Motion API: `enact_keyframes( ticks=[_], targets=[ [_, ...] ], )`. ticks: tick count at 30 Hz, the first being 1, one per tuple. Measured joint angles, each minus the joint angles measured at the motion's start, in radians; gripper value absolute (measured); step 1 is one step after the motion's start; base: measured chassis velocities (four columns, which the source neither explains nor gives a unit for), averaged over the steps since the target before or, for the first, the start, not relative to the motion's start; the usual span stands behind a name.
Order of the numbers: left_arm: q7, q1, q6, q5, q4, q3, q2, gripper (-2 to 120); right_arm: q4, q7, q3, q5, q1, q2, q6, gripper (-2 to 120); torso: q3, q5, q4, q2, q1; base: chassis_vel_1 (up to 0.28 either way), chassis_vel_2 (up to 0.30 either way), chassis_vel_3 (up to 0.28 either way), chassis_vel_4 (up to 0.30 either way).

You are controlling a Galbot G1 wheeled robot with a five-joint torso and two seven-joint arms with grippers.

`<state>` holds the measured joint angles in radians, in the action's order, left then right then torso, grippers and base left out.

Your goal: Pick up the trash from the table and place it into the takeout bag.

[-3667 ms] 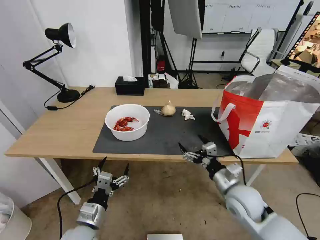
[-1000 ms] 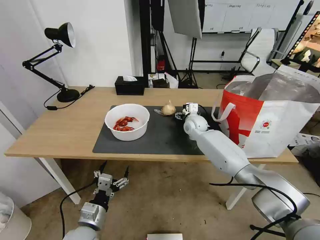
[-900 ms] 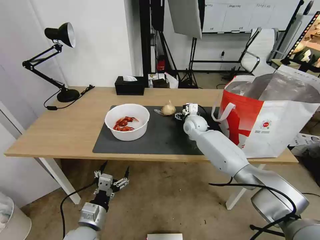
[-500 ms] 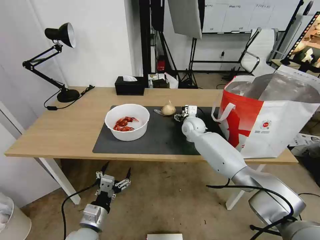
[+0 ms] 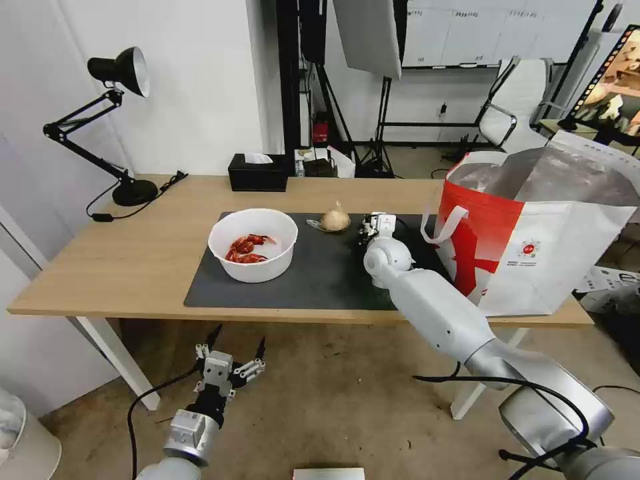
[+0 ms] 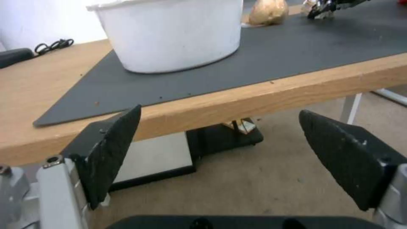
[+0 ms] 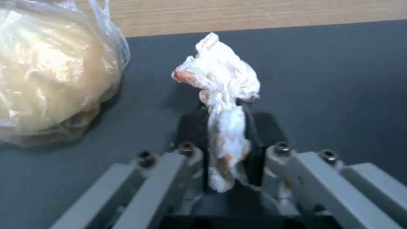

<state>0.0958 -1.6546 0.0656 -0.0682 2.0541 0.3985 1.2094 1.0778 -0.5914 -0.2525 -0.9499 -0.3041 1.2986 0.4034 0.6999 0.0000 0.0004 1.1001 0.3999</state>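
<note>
My right gripper (image 7: pixel 224 121) is shut on the crumpled white tissue (image 7: pixel 222 76), just over the dark mat (image 7: pixel 330 79). In the head view this gripper (image 5: pixel 373 223) sits at the mat's far side, between the small tan knotted bag (image 5: pixel 335 219) and the white-and-red takeout bag (image 5: pixel 533 233). The tan bag (image 7: pixel 46 73) lies close beside the tissue. The white bowl (image 5: pixel 253 243) with red crayfish shells stands on the mat's left part. My left gripper (image 5: pixel 239 335) hangs open in front of the table, its fingers (image 6: pixel 114 152) wide apart.
A black tissue box (image 5: pixel 257 172) stands at the table's back edge. A black desk lamp (image 5: pixel 123 120) with its cable occupies the back left corner. The takeout bag stands open at the table's right end, foil lining showing.
The right arm has reached from the table's front edge across the mat to the tissue and closed on it. The left gripper stayed in front of the table.
</note>
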Motion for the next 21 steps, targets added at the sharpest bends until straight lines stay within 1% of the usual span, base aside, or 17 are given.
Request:
enact_keyframes(
  ticks=[1,2,3,4,6,9,11,14,15,18,19,21],
  targets=[
    [0.0,0.0,0.0,0.0,-0.001,0.0,0.0,100,0.002,0.001,0.0,0.0,-0.001,-0.001,-0.003,13,0.0,0.0,0.0,0.0,0.0,0.0,0.0,0.0,0.0],
    [0.0,0.0,-0.001,0.0,-0.003,-0.001,0.0,100,0.009,0.003,0.0,0.0,-0.007,-0.005,-0.019,4,0.0,0.0001,0.0002,0.0,0.0,0.0,0.0,0.0,0.0],
    [0.0,0.0,-0.001,0.0,-0.003,-0.001,0.0,100,0.009,0.003,0.0,0.0,-0.007,-0.005,-0.019,4,0.0,0.0001,0.0002,0.0,0.0,0.0,0.0,0.0,0.0],
    [0.0,0.0,-0.001,0.0,-0.003,-0.001,0.0,100,0.014,0.004,-0.001,0.001,-0.01,-0.008,-0.028,1,0.0,0.0003,0.0002,0.0,0.0,0.0,0.0,0.0,0.0],
    [0.0,0.0,-0.002,0.0,-0.004,-0.002,0.0,100,0.018,0.006,-0.001,0.003,-0.013,-0.01,-0.038,0,0.0,0.0002,0.0001,0.0,0.0,0.0,0.0,0.0,0.0],
    [0.0,0.0,-0.002,0.0,-0.006,-0.004,0.002,100,0.035,0.012,0.009,0.018,-0.026,-0.017,-0.076,0,0.001,0.0004,0.0,0.0,0.0,0.0,0.0,0.0,0.0],
    [0.0,0.0,-0.002,0.0,-0.006,-0.004,0.002,100,0.043,0.011,0.013,0.02,-0.029,-0.02,-0.082,0,0.001,0.0004,-0.0002,0.0,0.0,0.0,0.0,0.0,0.0],
    [0.0,-0.002,-0.003,0.0,-0.006,-0.004,0.003,100,0.127,0.008,0.023,0.044,-0.048,-0.053,-0.102,0,0.0,0.0001,-0.0004,-0.001,0.0,0.0,0.0,0.0,0.0],
    [0.0,-0.002,-0.003,0.0,-0.006,-0.004,0.003,100,0.127,0.008,0.023,0.044,-0.048,-0.053,-0.102,0,0.0,0.0001,-0.0004,-0.001,0.0,0.0,0.0,0.0,0.0],
    [0.001,-0.005,-0.003,-0.001,0.001,0.001,0.004,100,0.307,-0.026,0.029,0.073,-0.089,-0.121,-0.105,0,0.0,-0.0001,-0.0004,0.0,0.0,0.0,0.0,0.0,0.0],
    [0.001,-0.005,-0.003,-0.001,0.001,0.001,0.004,100,0.307,-0.026,0.029,0.073,-0.089,-0.121,-0.105,0,0.0,-0.0001,-0.0004,0.0,0.0,0.0,0.0,0.0,0.0],
    [0.002,-0.012,-0.003,-0.001,0.006,0.006,0.005,100,0.42,-0.064,0.044,0.095,-0.125,-0.168,-0.102,0,0.0,0.0001,-0.0004,0.0,0.0,0.0,0.0,0.0,0.0]
  ],
)
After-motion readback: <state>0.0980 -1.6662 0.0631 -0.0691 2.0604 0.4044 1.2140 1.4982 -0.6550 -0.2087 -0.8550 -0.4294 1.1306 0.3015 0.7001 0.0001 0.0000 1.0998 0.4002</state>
